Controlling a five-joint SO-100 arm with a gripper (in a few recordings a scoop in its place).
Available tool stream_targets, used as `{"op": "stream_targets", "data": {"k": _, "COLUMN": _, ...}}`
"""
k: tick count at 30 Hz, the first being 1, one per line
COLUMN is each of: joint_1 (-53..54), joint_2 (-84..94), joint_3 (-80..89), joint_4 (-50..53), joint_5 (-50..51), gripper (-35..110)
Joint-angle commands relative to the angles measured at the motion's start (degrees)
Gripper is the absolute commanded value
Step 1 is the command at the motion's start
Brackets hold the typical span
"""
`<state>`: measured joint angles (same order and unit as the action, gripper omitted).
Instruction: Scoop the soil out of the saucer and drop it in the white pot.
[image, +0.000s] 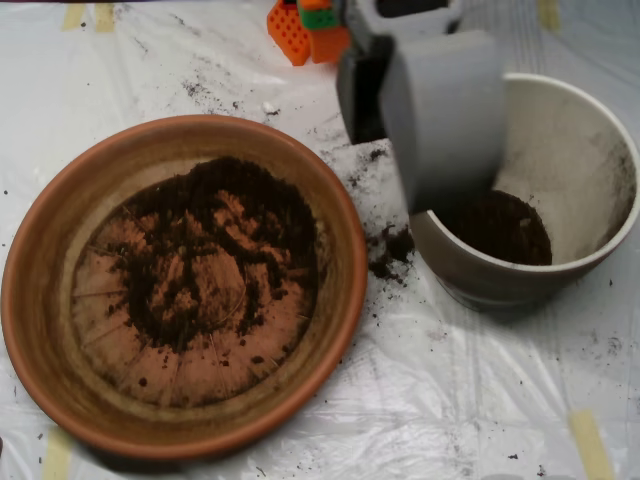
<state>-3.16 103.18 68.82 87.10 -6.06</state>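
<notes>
Overhead view: grey clamshell gripper (445, 125) hangs over the off-white ceramic pot's (590, 255) left rim, its halves spread apart. Dark crumbly soil (200, 260) thinly covers the round terracotta saucer (40, 300); more lies inside the pot.

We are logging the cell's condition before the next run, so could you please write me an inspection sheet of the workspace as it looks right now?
Surface: table covered with clear plastic sheeting, taped at the edges, dusted with spilled crumbs.
Saucer: at left, upright, with a thin patchy layer of soil on its ridged bottom.
White pot: at right, upright, with a dark heap of soil at its bottom.
Clutter: a small spill of soil on the sheeting between saucer and pot.
Hand: the grey scoop hangs over the pot's left rim.
Cables: nothing seen.
Surroundings: an orange and green part at the top edge; tape strips at the corners.
</notes>
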Motion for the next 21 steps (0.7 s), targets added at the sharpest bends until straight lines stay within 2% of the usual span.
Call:
{"op": "stream_targets", "data": {"k": 1, "joint_1": 6.3, "joint_2": 5.1, "joint_3": 0.8, "joint_4": -0.6, "joint_5": 1.1, "gripper": 47}}
{"op": "stream_targets", "data": {"k": 13, "joint_1": 25.0, "joint_2": 2.3, "joint_3": 28.7, "joint_4": -12.6, "joint_5": -7.1, "gripper": 49}}
{"op": "stream_targets", "data": {"k": 21, "joint_1": 33.7, "joint_2": -17.6, "joint_3": 23.6, "joint_4": -10.4, "joint_5": -13.8, "gripper": 52}}
